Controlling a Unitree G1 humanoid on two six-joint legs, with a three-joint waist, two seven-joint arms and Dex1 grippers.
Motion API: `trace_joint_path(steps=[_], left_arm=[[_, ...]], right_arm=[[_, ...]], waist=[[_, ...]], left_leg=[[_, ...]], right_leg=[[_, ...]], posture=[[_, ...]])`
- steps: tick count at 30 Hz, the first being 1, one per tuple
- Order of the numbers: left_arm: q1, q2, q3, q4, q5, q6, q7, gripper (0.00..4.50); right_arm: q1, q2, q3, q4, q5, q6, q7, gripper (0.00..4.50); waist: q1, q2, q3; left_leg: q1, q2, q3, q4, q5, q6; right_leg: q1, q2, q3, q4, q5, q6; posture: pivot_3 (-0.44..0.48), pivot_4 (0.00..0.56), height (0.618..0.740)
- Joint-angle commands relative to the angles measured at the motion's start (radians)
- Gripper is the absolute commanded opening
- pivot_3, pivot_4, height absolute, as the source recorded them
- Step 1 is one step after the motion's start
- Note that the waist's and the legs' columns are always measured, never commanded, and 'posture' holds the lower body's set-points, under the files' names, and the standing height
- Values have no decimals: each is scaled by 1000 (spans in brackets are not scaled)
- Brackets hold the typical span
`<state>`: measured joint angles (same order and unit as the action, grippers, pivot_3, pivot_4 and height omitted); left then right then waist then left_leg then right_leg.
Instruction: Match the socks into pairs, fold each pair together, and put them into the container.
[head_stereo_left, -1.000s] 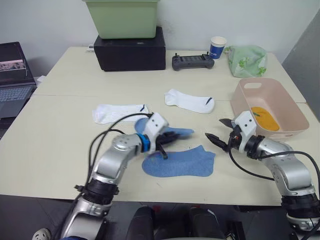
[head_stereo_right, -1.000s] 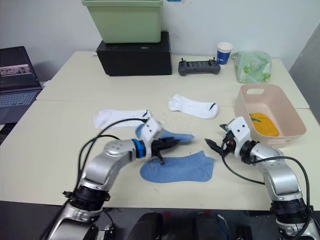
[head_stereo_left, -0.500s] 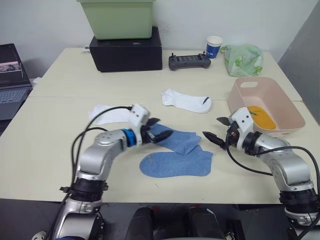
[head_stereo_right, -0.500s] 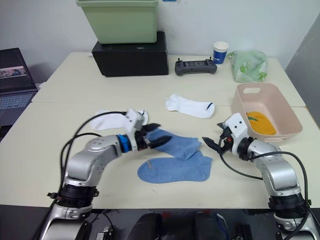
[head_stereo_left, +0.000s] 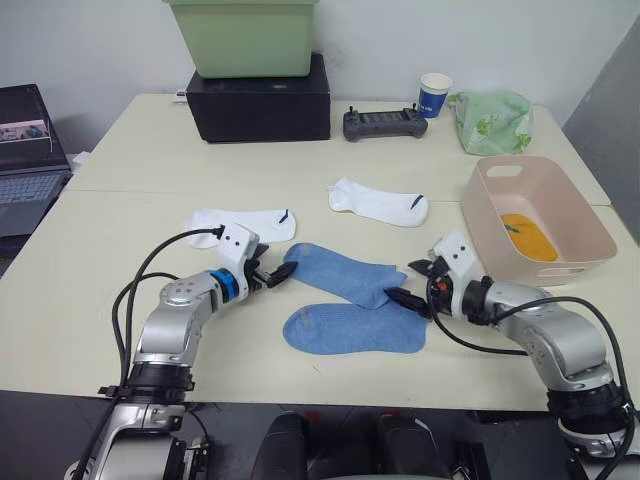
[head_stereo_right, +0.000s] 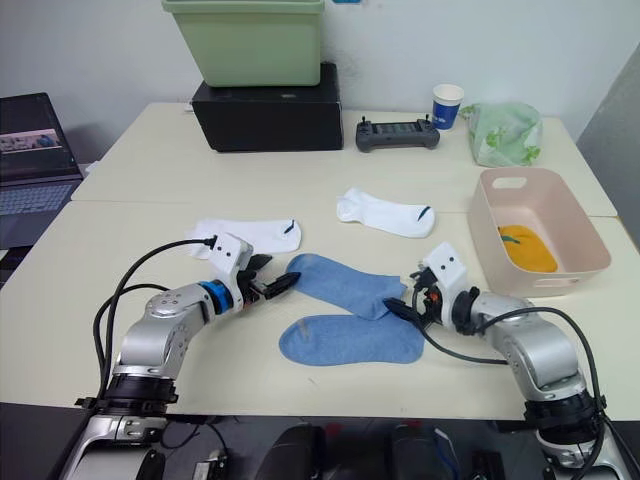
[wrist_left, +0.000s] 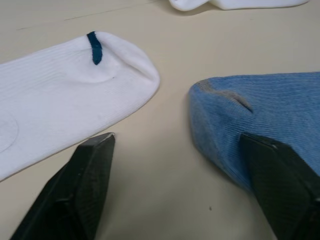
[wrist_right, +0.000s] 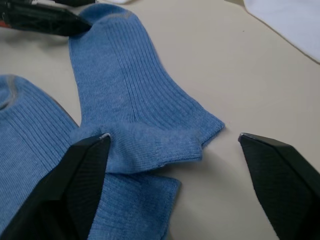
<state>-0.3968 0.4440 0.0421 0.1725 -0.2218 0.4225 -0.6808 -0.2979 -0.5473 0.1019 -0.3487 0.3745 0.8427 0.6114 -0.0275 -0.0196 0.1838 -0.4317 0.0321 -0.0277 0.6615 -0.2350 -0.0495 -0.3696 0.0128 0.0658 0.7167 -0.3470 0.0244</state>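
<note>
inside tub (head_stereo_left: 590, 262), orange sock (head_stereo_left: 529, 237)

You see a beige table (head_stereo_left: 120, 200), seamed across its width, set against a pale wall (head_stereo_left: 480, 40). A grey panel (head_stereo_left: 610, 110) stands at the right. A laptop (head_stereo_left: 30, 150) sits at the left.

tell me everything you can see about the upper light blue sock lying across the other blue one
The upper light blue ribbed knit sock lies flat and slanted on the beige table. Its grey-tipped toe points at the open left gripper; its cuff end overlaps the lower light blue sock, between the open right gripper's fingers.
</note>
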Motion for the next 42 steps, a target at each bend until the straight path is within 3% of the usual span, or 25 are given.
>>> trace_joint_path(steps=[1,8,10,22,26,34,42], left_arm=[[-11,0,-11,3,-2,-17,-14,2773],[-15,-2,-3,4,-12,-17,-21,532],[-15,-4,-2,2,-14,-18,-22,12],[70,11,115,-290,-218,184,-14,12],[128,17,178,-465,-380,357,10,12],[330,113,312,-748,-765,646,28,12],[493,149,305,-817,-859,651,73,12]], right_arm=[[-11,-11,0,-9,-9,-42,18,2841],[-30,-9,-1,18,-11,-73,37,367],[-27,-16,3,22,-13,-83,53,0],[-87,-15,-124,25,112,-25,94,0],[-95,-57,-180,3,206,54,138,0],[-81,-178,-264,-12,406,181,273,0],[-32,-221,-233,-12,427,176,315,0]], waist=[[0,0,0],[-2,0,0],[-2,0,0],[-3,0,0],[-4,0,0],[-6,0,0],[-4,0,0]], left_leg=[[0,0,0,0,0,0],[0,0,0,0,0,0],[0,0,0,0,0,0],[0,1,0,0,0,0],[0,2,0,0,0,0],[0,2,-1,0,0,0],[0,2,-1,0,0,0]], right_leg=[[0,0,0,0,0,0],[0,0,0,0,0,0],[0,0,0,0,0,0],[0,0,0,0,0,0],[0,0,0,0,0,0],[0,0,0,0,0,0],[1,0,0,-1,0,0]], posture=[[0,150,740],[0,150,740],[0,150,740],[0,150,740],[0,150,740],[0,150,740],[0,150,740]])
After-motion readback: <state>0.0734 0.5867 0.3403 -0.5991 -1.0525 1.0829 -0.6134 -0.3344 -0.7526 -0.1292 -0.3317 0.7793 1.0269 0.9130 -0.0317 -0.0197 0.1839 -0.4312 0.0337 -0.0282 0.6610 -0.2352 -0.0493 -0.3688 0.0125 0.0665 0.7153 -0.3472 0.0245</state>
